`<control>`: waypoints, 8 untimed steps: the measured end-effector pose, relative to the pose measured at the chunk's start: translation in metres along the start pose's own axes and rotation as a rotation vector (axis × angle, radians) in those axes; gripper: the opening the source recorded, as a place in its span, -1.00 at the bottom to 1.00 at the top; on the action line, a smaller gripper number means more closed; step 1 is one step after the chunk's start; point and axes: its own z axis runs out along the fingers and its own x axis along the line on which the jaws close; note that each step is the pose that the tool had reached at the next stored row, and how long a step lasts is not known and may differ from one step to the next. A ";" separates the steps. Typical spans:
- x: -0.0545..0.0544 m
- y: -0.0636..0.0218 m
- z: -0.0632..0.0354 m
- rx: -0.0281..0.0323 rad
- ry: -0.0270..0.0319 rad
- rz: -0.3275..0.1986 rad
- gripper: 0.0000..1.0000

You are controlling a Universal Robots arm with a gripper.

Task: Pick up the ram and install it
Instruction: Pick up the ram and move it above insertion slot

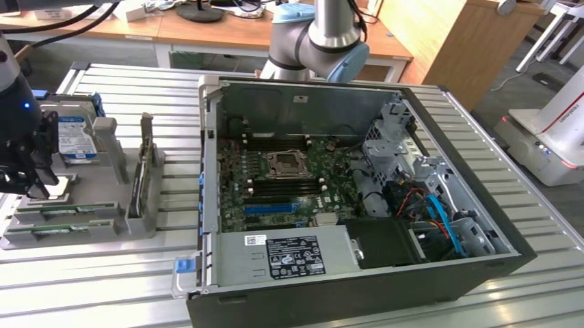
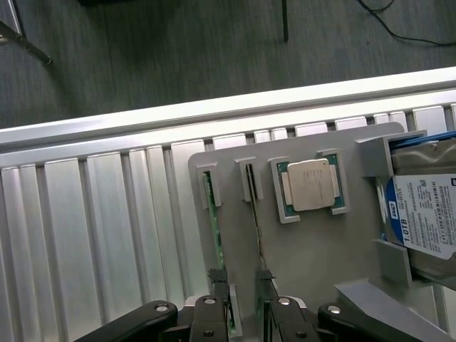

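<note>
Green ram (image 2: 213,217), thin and narrow, standing edgewise in grey tray (image 2: 313,263), end effector (image 2: 246,319) released close by

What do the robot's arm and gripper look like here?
The arm is a silver-grey tube with rounded light-blue joint caps and a dark cable alongside. The gripper is black, with jointed linkage fingers fastened by silver bolts; a small blue light glows on the housing above it.
</note>
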 end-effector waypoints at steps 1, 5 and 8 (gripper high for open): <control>0.000 -0.0001 0.0015 0.0000 0.0000 0.000 -0.40; 0.000 -0.0003 0.0082 -0.0001 0.0000 0.000 -0.40; 0.000 -0.0006 0.0134 0.0000 0.0000 0.000 -0.40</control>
